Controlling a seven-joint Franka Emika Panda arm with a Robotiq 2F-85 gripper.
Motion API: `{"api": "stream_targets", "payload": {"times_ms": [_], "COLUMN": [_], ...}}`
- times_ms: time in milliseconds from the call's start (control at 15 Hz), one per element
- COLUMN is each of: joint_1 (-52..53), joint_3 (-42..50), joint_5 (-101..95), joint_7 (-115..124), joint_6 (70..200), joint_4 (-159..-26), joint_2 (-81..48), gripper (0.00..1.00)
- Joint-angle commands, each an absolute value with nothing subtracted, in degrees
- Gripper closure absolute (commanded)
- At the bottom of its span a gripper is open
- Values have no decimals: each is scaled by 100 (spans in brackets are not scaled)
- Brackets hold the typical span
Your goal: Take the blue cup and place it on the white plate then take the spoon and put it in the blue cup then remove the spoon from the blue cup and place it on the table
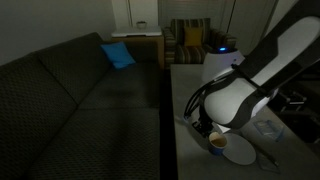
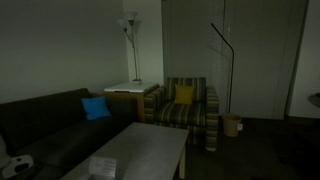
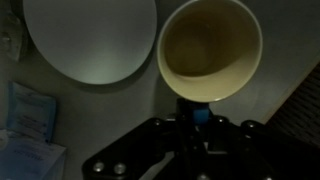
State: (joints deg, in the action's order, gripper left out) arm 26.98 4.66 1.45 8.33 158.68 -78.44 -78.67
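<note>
In the wrist view the gripper [image 3: 192,110] comes in from the near edge, its dark fingers drawn close together and pinching the near rim of the blue cup [image 3: 210,50], with a sliver of the cup's blue outer wall showing between them. The cup's pale inside faces the camera and looks empty. Just to its left, and apart from it by a thin dark gap, lies the white plate [image 3: 90,40], bare; the cup is beside the plate, not on it, and whether it rests on the table [image 3: 120,120] or hangs just above it cannot be told. Pale blue paper sheets [image 3: 25,115] lie at the near left. In an exterior view the white robot arm [image 1: 262,75] bends down over the near right end of the table [image 1: 195,90], the gripper [image 1: 206,128] meeting the cup [image 1: 216,142] with the plate [image 1: 240,152] on its right. Left of the table runs a dark sofa [image 1: 70,90] with a blue cushion [image 1: 118,55] at its far end. Farther back stands a striped armchair [image 2: 188,112] holding a yellow cushion [image 2: 184,96], and behind it the floor lamps [image 2: 130,25].
</note>
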Motion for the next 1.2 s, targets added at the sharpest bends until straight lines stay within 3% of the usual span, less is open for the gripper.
{"api": "stream_targets", "payload": {"times_ms": [0,600,1133], "joint_1": [2543,1462,1551], "joint_3": [477,-165,74], "joint_5": [155,-67,-33], "joint_7": [693,172,333], "joint_6": [15922,17024,17274], "joint_4": [-8700,-9046,-9064], "joint_2": [-7189,-7334,-7569], "gripper": [97,97,97]}}
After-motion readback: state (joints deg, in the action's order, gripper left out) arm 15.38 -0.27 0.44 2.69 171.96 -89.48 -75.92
